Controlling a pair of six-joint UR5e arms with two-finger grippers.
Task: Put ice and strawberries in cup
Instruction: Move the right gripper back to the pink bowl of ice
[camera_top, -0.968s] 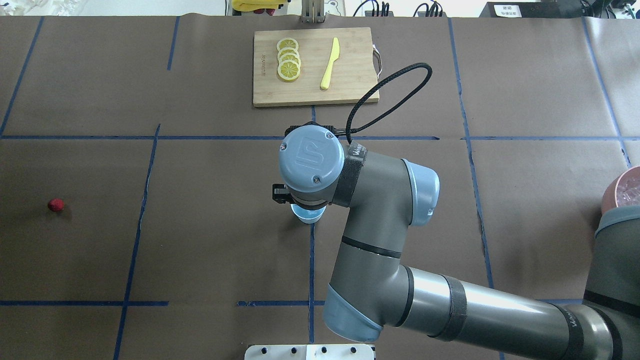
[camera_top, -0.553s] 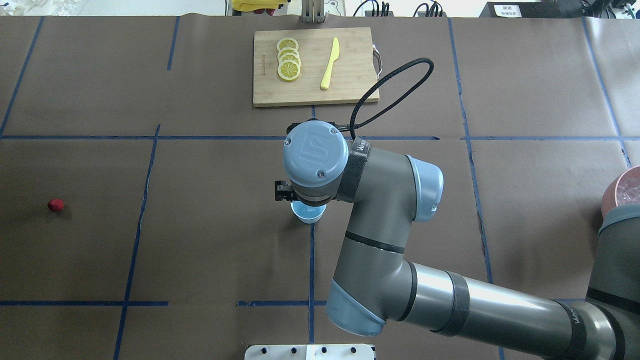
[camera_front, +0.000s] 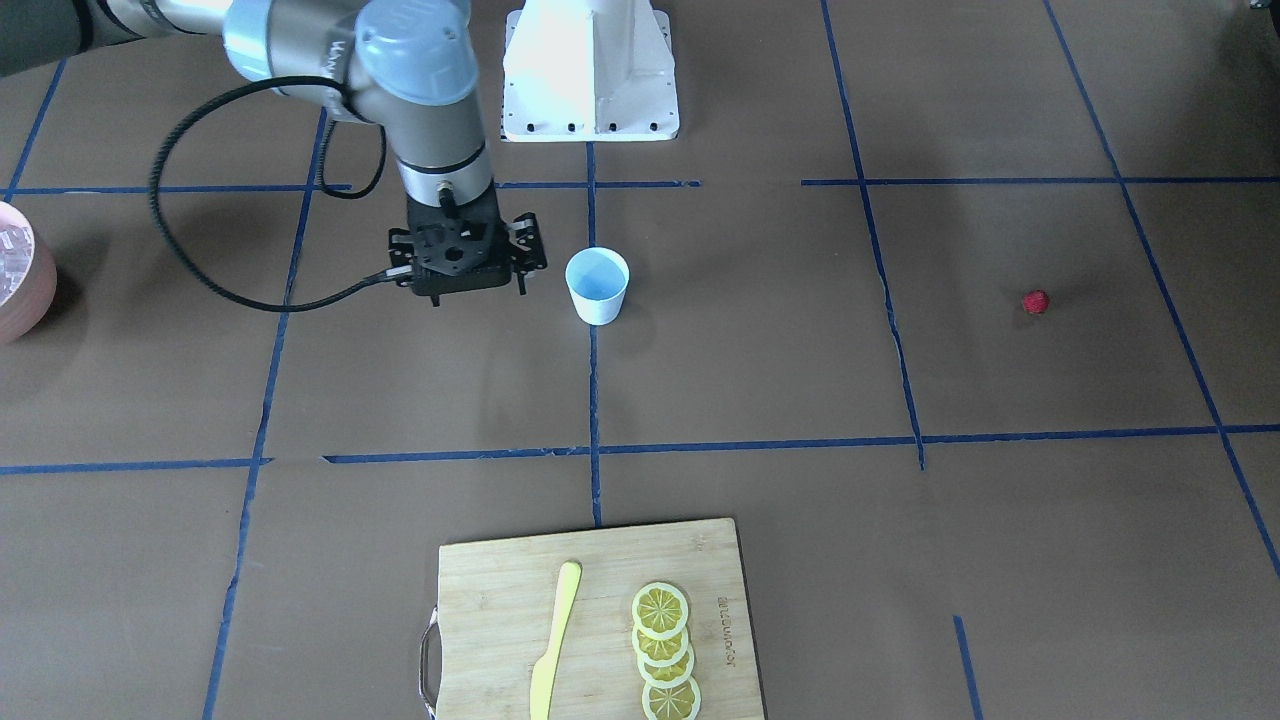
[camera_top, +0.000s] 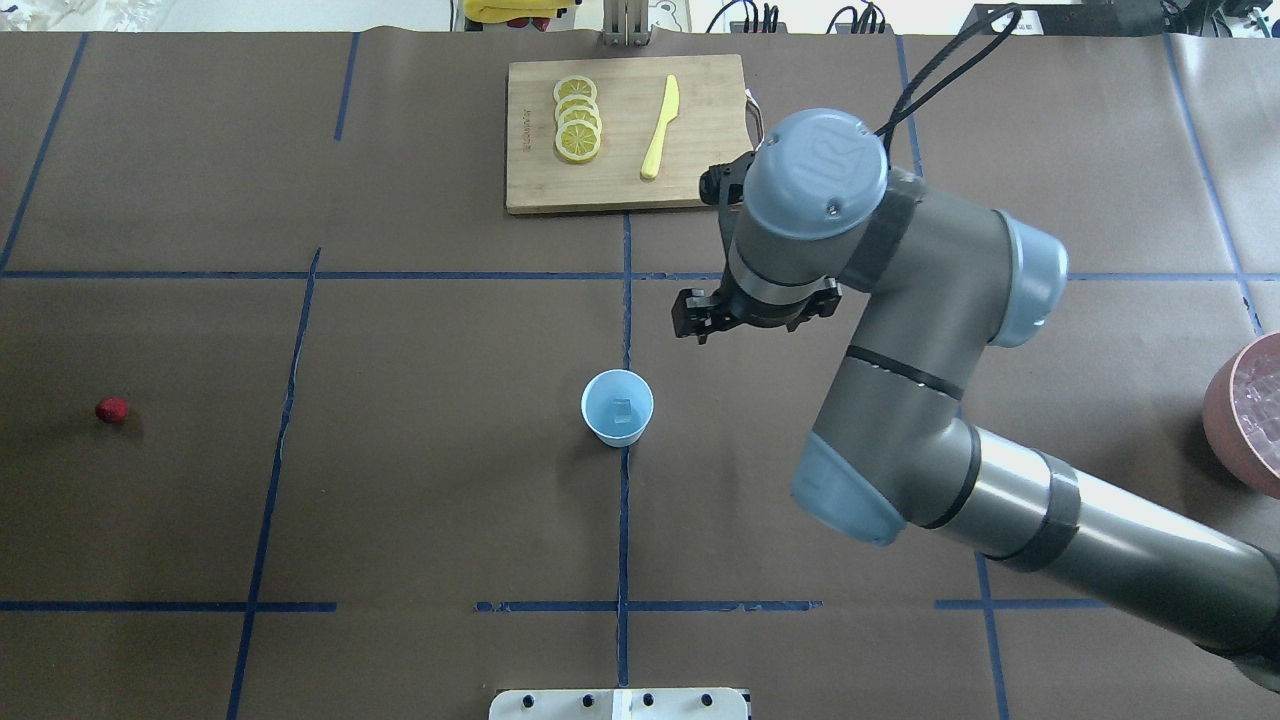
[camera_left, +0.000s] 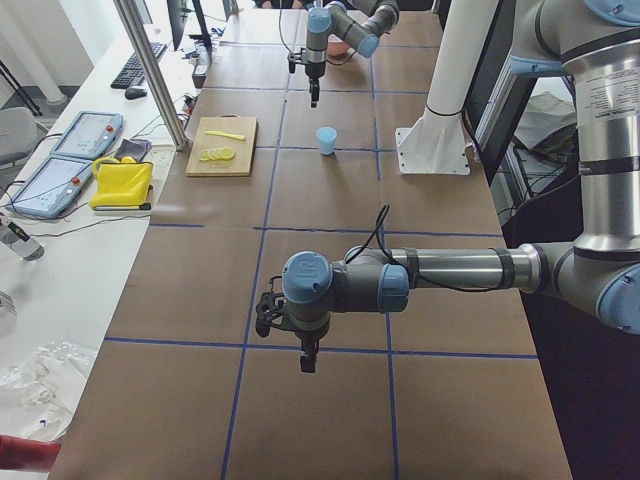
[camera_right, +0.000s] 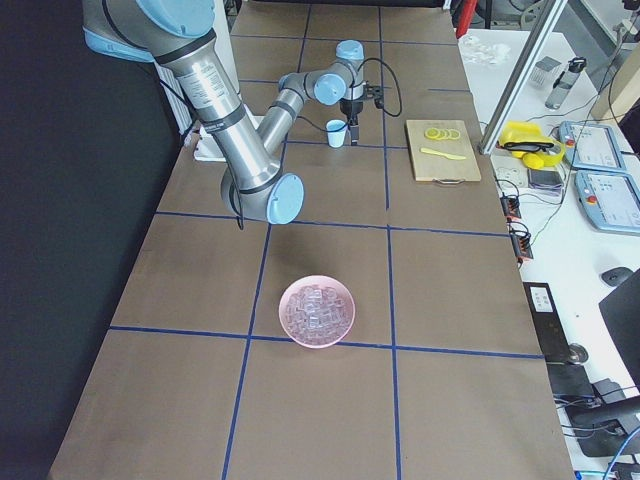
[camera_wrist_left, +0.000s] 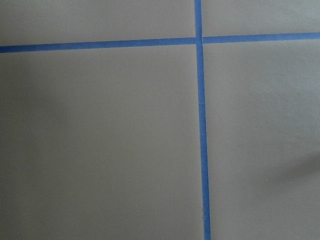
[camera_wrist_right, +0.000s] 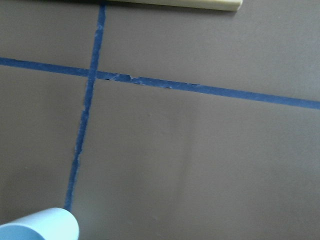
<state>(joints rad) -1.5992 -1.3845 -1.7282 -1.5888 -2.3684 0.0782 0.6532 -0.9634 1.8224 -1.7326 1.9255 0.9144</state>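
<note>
The pale-blue cup (camera_top: 617, 407) stands upright mid-table, also in the front view (camera_front: 597, 285), and one clear ice cube (camera_top: 622, 408) lies in it. A tiny red strawberry (camera_top: 112, 409) sits alone far to the left. My right gripper (camera_top: 757, 305) hangs to the right of and beyond the cup, apart from it. Its linkages are spread, so it is open and holds nothing. The cup's rim (camera_wrist_right: 37, 225) shows at the bottom left of the right wrist view. My left gripper (camera_left: 307, 362) shows only in the exterior left view, and I cannot tell its state.
A pinkish bowl (camera_top: 1215, 425) heaped with ice cubes sits at the right edge. At the far middle, a wooden cutting board (camera_top: 700, 185) carries lemon slices (camera_top: 577, 120) and a yellow knife (camera_top: 660, 128). Blue tape lines cross the brown table cover.
My right arm has swung from over the cup to the right and farther back. The cup is now uncovered, with an ice cube showing inside.
</note>
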